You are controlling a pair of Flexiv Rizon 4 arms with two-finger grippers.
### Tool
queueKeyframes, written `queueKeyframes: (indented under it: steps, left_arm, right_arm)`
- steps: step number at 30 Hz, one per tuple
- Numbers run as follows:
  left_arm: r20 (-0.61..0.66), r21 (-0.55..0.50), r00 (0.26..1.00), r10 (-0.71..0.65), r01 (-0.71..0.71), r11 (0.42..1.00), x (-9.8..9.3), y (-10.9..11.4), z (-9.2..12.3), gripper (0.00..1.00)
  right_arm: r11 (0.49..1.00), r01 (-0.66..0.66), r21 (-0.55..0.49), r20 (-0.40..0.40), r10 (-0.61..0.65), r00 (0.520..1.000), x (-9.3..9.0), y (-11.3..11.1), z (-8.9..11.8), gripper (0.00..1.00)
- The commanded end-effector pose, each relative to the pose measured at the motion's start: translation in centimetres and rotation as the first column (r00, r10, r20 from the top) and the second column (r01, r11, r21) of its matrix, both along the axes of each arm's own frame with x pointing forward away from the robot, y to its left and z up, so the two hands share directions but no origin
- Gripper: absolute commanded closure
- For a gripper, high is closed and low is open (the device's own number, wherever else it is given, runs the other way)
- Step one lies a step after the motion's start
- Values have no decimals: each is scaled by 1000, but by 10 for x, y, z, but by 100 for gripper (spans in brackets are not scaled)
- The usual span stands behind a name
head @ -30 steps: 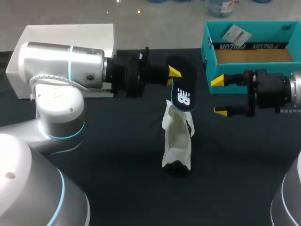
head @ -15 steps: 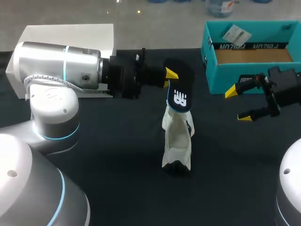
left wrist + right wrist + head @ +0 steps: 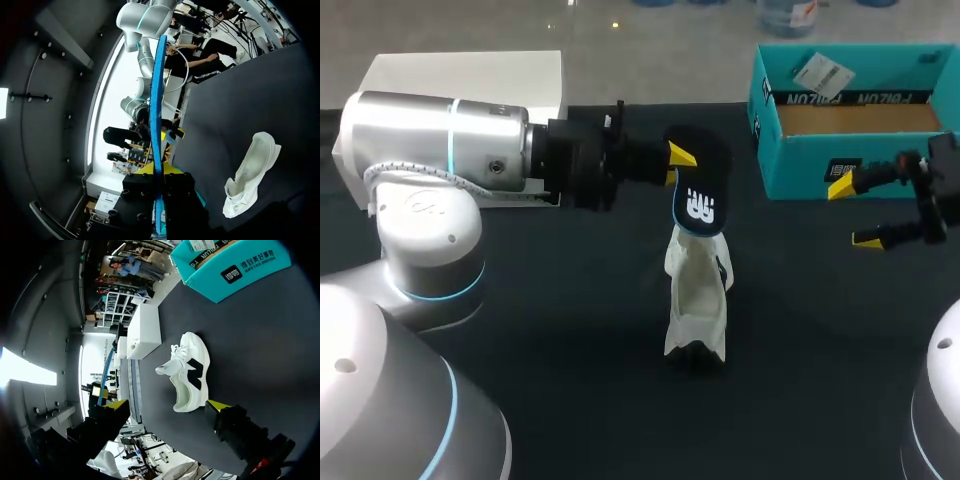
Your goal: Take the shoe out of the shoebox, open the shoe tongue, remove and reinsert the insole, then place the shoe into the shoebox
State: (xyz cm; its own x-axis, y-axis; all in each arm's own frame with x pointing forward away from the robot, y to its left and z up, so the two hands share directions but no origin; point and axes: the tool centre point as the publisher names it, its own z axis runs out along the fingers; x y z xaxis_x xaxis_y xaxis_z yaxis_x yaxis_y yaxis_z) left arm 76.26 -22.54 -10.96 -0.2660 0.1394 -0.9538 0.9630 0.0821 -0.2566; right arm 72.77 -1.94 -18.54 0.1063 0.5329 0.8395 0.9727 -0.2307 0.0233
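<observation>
A: Which step?
B: Insole's out. Left hand [image 3: 677, 166] pinches insole [image 3: 702, 200], shoe [image 3: 698, 300] just below it on bench [image 3: 570, 330]. Right hand [image 3: 854, 212] spread, empty, beside shoebox [image 3: 820, 172].
A: Next?
B: Prob. reinsert: line up insole w/ shoe opening, right hand steadies.

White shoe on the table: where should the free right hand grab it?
Probably by the heel, coming down from the right. The white shoe stands on its sole with the heel end nearest the robot, and the left hand holds the insole over the toe end. The right hand is open.
</observation>
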Motion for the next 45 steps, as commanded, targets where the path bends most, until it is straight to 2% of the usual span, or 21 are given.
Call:
queueKeyframes:
  steps: [1,6,11,30,34,39,45]
  left_arm:
    - [2,-5,1000,0,0,1000,-1,-2,1,100]
    - [-16,-2,1000,-6,6,1000,-9,-3,4,100]
    - [-101,1,995,5,-5,1000,-27,-1,3,100]
    - [-101,1,995,5,-5,1000,-27,-1,3,100]
    - [-192,58,981,-16,28,998,-43,-1,-15,100]
    - [-346,42,936,-65,85,996,-60,11,-33,100]
    - [-405,83,913,-50,91,992,-78,21,-54,100]
  right_arm:
    - [1000,15,-5,7,-15,1000,-4,2,0,0]
    - [1000,15,-5,7,-15,1000,-4,2,0,0]
    - [1000,15,-5,7,-15,1000,-4,2,0,0]
    - [1000,15,-5,7,-15,1000,-4,2,0,0]
    - [1000,15,-5,7,-15,1000,-4,2,0,0]
    - [1000,15,-5,7,-15,1000,-4,2,0,0]
    - [1000,15,-5,7,-15,1000,-4,2,0,0]
